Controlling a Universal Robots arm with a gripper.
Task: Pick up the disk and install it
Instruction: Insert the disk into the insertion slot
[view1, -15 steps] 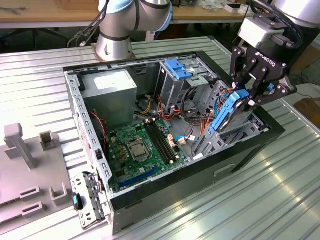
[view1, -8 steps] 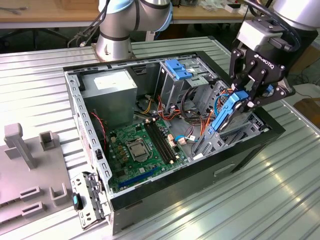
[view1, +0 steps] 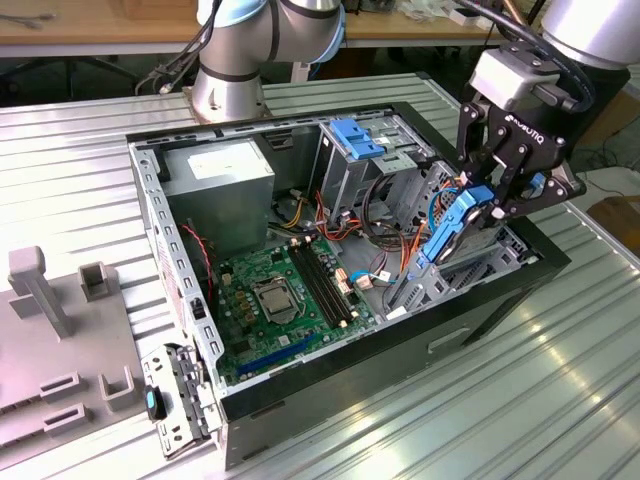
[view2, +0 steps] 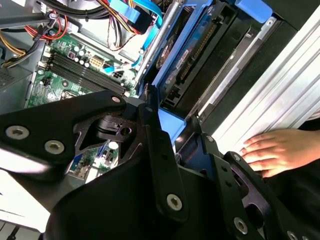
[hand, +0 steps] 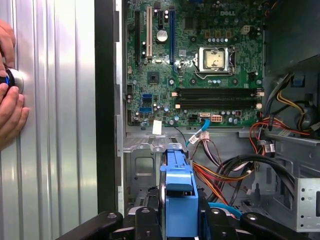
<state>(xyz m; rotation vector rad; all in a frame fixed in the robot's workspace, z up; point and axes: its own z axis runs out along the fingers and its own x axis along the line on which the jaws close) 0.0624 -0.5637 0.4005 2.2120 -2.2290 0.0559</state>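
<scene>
My arm (view1: 600, 25) stands at the exterior view's upper right, with the wrist tilted downward. The gripper (view1: 487, 200) hangs below it, jaws clamped on the tilted disk (view1: 452, 228).

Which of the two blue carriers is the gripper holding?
The disk, tilted steeply at the exterior view's right, clamped in the gripper. The other blue carrier lies flat atop the drive cage.

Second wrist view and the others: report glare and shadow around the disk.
Exterior view: even light on the disk in the gripper, sheen on the table. Second wrist view: gripper links dark in the foreground, table washed out white. First wrist view: motherboard evenly lit, table streaked with glare beside a hand.
</scene>
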